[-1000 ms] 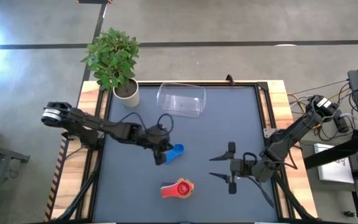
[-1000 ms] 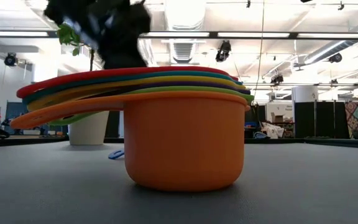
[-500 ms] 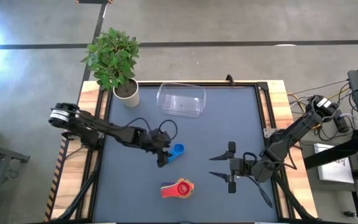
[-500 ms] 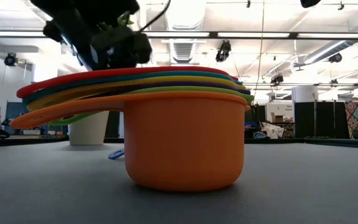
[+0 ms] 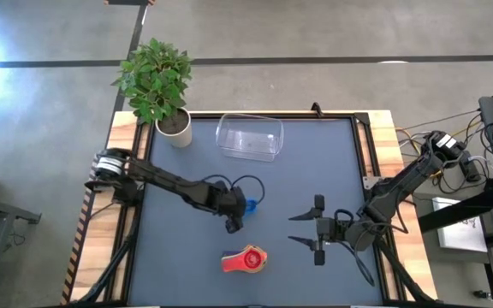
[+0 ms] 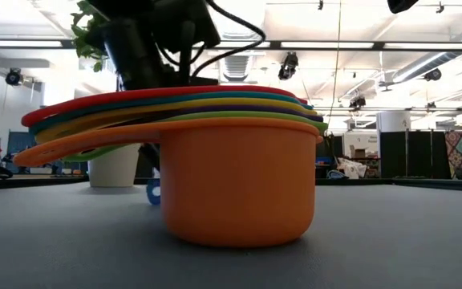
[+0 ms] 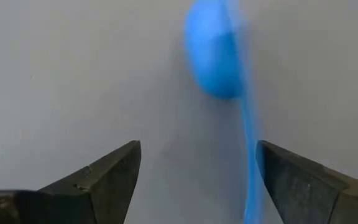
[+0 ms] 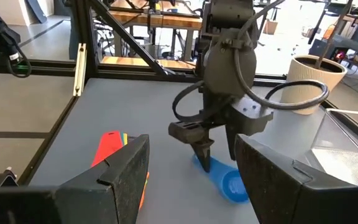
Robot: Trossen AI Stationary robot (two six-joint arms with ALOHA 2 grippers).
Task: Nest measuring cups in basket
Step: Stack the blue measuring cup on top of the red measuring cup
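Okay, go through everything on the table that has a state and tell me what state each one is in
Left gripper: open, over the blue cup.
Right gripper: open, idle on the table's right side.
Blue cup: lying loose on the table, not gripped.
Cup stack: nested, outside the basket.
Basket: upright, empty.
Plant pot: upright.

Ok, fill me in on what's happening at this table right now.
The left end effector is down over the blue measuring cup near the table's middle, fingers open on either side of its handle, nothing gripped yet. A nested stack of cups, red on top and orange outermost, sits near the front edge. The clear basket at the back holds no cups. The right end effector waits open at the right.
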